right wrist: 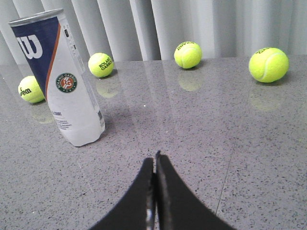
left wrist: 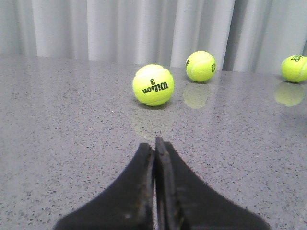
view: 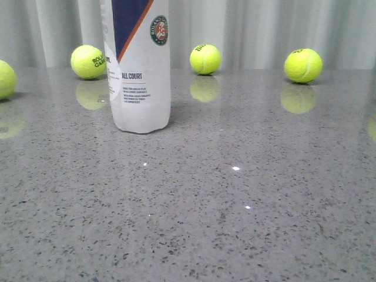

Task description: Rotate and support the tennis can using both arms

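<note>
The tennis can [view: 140,70] stands upright on the grey table, left of centre in the front view, its top cut off by the frame. The right wrist view shows the whole can [right wrist: 60,76] with its navy end, white "W" and silver rim uppermost. My right gripper [right wrist: 155,160] is shut and empty, low over the table, apart from the can. My left gripper [left wrist: 155,142] is shut and empty, facing a Wilson tennis ball [left wrist: 153,85]. The can does not show in the left wrist view. Neither arm shows in the front view.
Tennis balls lie along the back of the speckled table [view: 247,194]: one just left of the can [view: 88,61], one at the left edge [view: 4,78], one right of it [view: 205,59], one far right [view: 303,65]. A grey pleated curtain [view: 264,29] closes the back.
</note>
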You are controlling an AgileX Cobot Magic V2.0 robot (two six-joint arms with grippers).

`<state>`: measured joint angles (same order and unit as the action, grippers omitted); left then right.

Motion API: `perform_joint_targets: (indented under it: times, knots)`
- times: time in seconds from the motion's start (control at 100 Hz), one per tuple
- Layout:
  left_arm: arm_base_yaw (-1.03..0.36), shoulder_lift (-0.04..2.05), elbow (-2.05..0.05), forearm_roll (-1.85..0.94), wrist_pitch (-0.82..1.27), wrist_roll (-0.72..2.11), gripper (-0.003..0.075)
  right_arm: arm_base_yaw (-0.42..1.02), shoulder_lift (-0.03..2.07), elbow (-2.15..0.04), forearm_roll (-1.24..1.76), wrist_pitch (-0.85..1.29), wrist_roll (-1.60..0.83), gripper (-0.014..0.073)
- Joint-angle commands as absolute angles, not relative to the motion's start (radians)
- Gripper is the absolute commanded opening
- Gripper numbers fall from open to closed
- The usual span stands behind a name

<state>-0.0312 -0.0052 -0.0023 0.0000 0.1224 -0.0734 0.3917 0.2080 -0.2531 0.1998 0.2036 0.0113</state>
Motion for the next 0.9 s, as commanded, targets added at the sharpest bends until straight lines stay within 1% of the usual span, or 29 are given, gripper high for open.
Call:
perform_joint_targets:
  times: [0.0, 0.28, 0.43, 0.59, 0.77, 0.89]
  knots:
    - [-0.03, -0.044, 0.046, -0.006, 0.05, -0.086, -0.0021, 0.386, 0.213, -0.282, 0.194, 0.123, 0.0, -0.0057]
    - [-0.03, -0.044, 0.046, -0.006, 0.05, -0.086, -0.0021, 0.386, 0.213, -0.282, 0.194, 0.121, 0.0, -0.0057]
    - [-0.03, -0.044, 0.046, -0.006, 0.05, -0.086, -0.0021, 0.372, 0.213, -0.241, 0.163, 0.02, 0.0, -0.0057]
    - [-0.03, -0.044, 0.046, -0.006, 0.05, -0.086, -0.0021, 0.237, 0.213, -0.187, 0.0, -0.108, 0.008, -0.0057]
    - [-0.03, -0.044, 0.046, -0.006, 0.05, -0.086, -0.0021, 0.071, 0.209, -0.138, -0.058, -0.105, 0.021, -0.0057]
    - [-0.03, -0.044, 0.046, -0.006, 0.05, -0.086, -0.0021, 0.005, 0.153, -0.09, -0.063, -0.099, 0.06, -0.0057]
